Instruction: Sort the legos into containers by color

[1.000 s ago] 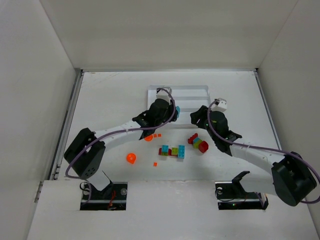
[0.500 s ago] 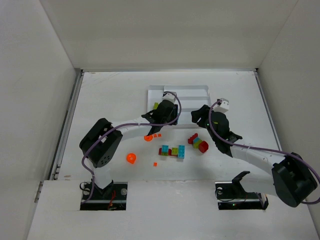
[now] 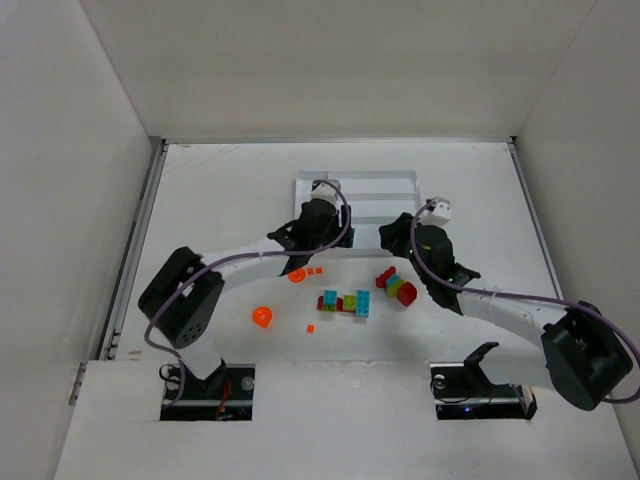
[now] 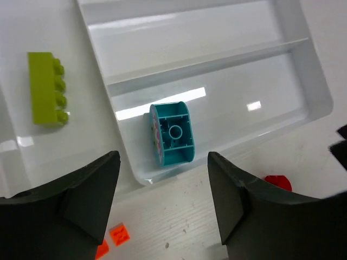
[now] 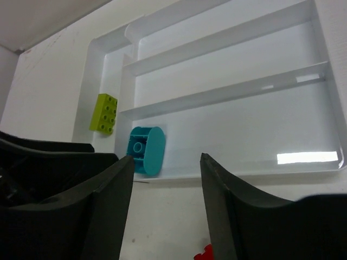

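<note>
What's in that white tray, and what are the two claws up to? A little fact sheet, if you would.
Tray: white, four sections
Green brick: lying in the tall section
Teal piece: in the nearest long section
Left claw: open, empty, near the teal piece
Right claw: open, empty
Table: loose bricks, unsorted

Bright, even overhead light; glare streaks on white tray [image 4: 244, 70] floor, soft faint shadows, dark fingers [image 4: 81, 200] blurred at 6 o'clock.
</note>
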{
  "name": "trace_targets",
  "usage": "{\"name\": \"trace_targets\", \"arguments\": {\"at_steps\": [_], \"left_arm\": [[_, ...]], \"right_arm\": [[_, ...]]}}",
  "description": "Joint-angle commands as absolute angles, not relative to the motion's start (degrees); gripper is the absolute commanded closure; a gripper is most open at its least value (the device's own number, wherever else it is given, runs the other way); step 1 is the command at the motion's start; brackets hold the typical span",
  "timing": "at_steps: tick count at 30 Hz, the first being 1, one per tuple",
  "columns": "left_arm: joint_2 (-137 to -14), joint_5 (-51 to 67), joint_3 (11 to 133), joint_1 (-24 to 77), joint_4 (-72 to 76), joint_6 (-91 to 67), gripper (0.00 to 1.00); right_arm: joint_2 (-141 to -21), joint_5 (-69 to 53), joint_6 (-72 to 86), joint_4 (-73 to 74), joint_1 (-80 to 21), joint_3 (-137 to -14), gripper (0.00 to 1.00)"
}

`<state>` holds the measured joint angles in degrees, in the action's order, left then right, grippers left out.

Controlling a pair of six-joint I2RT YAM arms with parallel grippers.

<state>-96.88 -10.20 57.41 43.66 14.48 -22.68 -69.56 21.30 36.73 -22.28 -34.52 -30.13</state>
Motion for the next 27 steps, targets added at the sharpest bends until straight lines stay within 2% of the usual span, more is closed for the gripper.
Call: {"name": "trace_targets", "arguments": {"at_steps": [1,4,7,10,13,16,20,25,27], "left_arm": [[-84.84,-13.26,53.63,43.72,17.93,-22.59,0.38],[-77.19,-15.55,48.36,43.99,17.84,-23.55,0.42],[-69.63,-17.57,42.73,44.08,16.01,-25.22,0.46],[-62.51,-19.42,37.28,44.16,12.40,-27.24,0.48],[-57.15,-21.26,31.92,43.99,10.12,-30.05,0.49],[-54.32,-21.45,28.84,43.64,8.62,-31.81,0.49],[-51.16,-21.62,26.90,43.72,6.95,-32.87,0.49],[-48.78,-21.62,25.67,44.25,5.89,-33.66,0.48],[-48.34,-21.62,25.05,44.34,5.89,-34.27,0.48]], "right_arm": [[-69.96,22.32,33.40,-24.52,-37.91,-33.74,0.53],[-71.62,23.20,31.38,-22.68,-42.65,-36.46,0.72],[-72.77,24.69,31.55,-19.09,-47.92,-38.40,0.76],[-73.82,25.40,33.22,-14.52,-53.81,-39.28,0.68],[-76.19,26.80,35.15,-9.33,-59.35,-41.30,0.41],[-78.48,29.52,35.86,-5.73,-64.63,-43.15,0.31],[-81.64,33.74,38.05,1.30,-69.12,-46.14,0.29],[-84.81,35.59,40.87,6.24,-70.79,-48.95,0.43],[-86.13,35.95,41.39,7.11,-70.79,-49.83,0.44]]}}
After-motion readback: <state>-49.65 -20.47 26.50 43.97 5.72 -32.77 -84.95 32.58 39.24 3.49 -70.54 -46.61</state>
